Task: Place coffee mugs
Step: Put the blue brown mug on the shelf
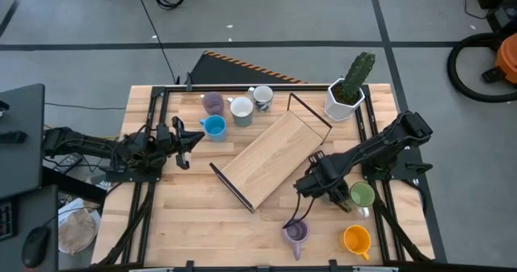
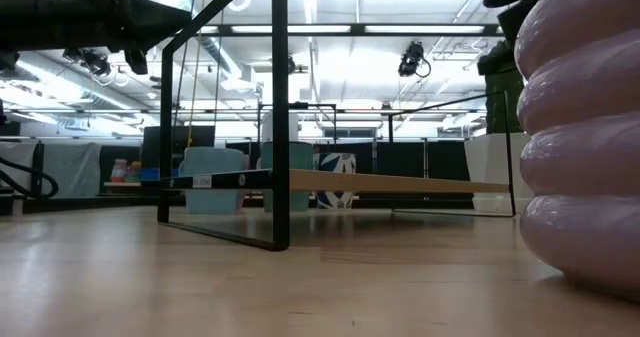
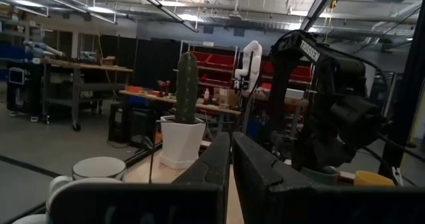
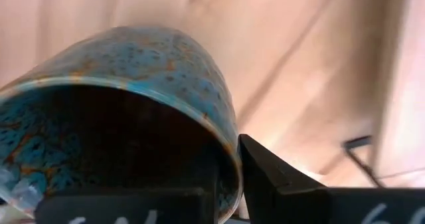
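A wooden table (image 1: 202,215) seen from above, with a slanted wooden shelf (image 1: 271,157) on a black wire frame at its middle. The right gripper (image 1: 311,185) sits low by the shelf's near right corner, its fingers (image 4: 279,177) pinched on the rim of a speckled teal-and-brown mug (image 4: 133,111), one finger inside, one outside. The mug is tilted, mouth toward the wrist camera. The left gripper (image 1: 184,140) hovers at the table's left side, fingers (image 3: 262,167) pressed together and holding nothing.

Four mugs cluster near the far edge: lavender (image 1: 212,103), white (image 1: 241,110), a second white one (image 1: 262,98) and blue (image 1: 214,127). A green mug (image 1: 362,194) sits just beside the right arm. A second lavender mug (image 1: 296,232) and an orange mug (image 1: 356,240) stand close to the near edge. A cactus pot (image 1: 346,98) occupies the far right corner.

White letters on the right arm, seen from the left wrist, read TROSSEN. The widest bare wood lies at the near left.
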